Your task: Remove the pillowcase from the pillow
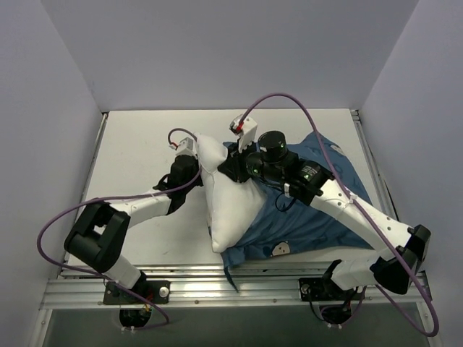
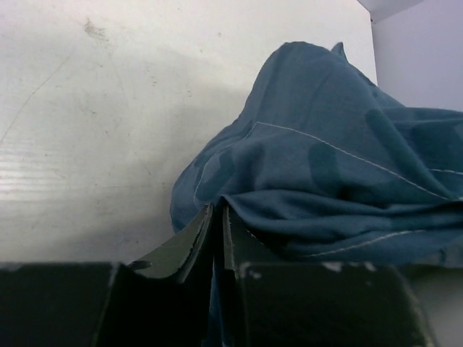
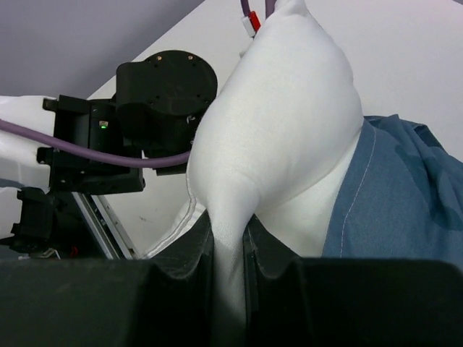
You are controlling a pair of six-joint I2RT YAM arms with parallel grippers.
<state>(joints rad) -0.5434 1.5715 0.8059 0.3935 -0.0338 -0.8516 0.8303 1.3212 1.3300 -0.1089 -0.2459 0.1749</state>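
Note:
The white pillow [image 1: 235, 202], held up at its far end, is mid-table, half out of the dark blue pillowcase [image 1: 318, 210], which spreads to its right. My left gripper [image 1: 194, 168] sits at the pillow's far left corner, its tips hidden there. In the left wrist view the left gripper [image 2: 217, 210] is shut on a thin fold of the pillowcase [image 2: 325, 166]. My right gripper [image 1: 231, 166] is at the pillow's far end. In the right wrist view the right gripper [image 3: 230, 228] is shut on a pinch of the pillow [image 3: 282, 130], with the pillowcase [image 3: 405, 195] to the right.
The white table [image 1: 137, 144] is enclosed by pale walls on three sides. A metal rail [image 1: 217, 285] runs along the near edge. Purple cables [image 1: 289, 97] loop above both arms. The left arm's black wrist [image 3: 155, 108] is close beside the pillow.

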